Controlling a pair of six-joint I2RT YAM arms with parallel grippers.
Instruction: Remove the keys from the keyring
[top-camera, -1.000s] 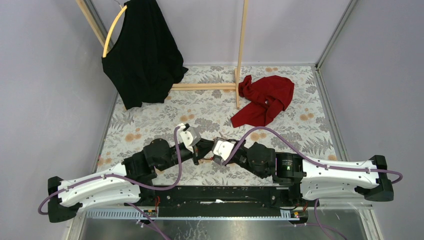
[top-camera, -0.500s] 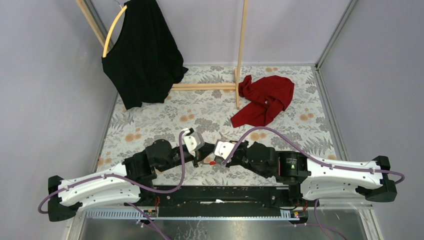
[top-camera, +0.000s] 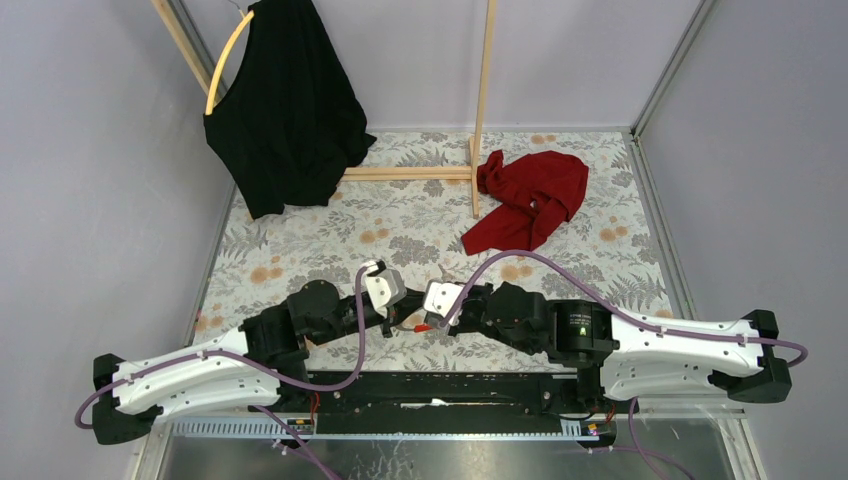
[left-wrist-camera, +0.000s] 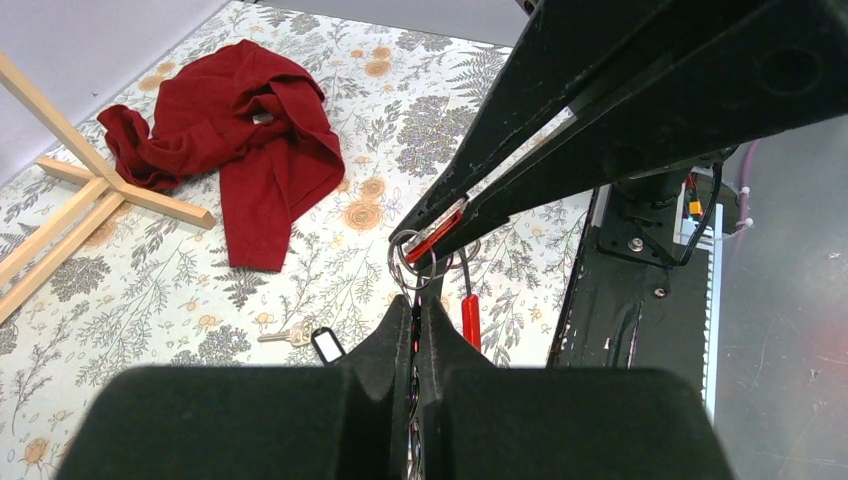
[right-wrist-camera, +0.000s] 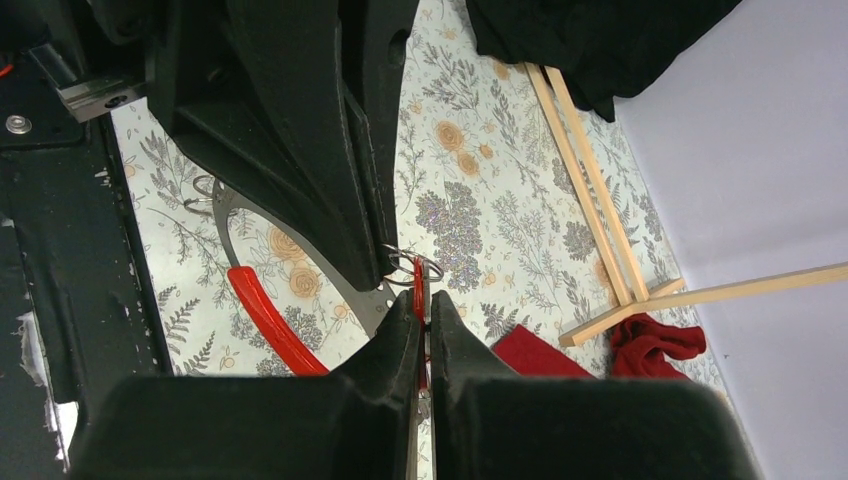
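**Two hands gripping one keyring**

Above the floral desk, the left hand and right hand are both pinching one keyring, holding it aloft between them. One black-headed key is lying separately on the desk nearby.

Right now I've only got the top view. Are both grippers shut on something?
Observer: Yes. In the left wrist view the left gripper is shut on a wire ring, and the right gripper is shut with its tip at that ring.
Operator: Any key off yet?
Observer: One black-headed key lies on the table.
Operator: What's the right one pinching?
Observer: In the right wrist view, a thin red strip. The keyring's longer red section is outside both grippers.
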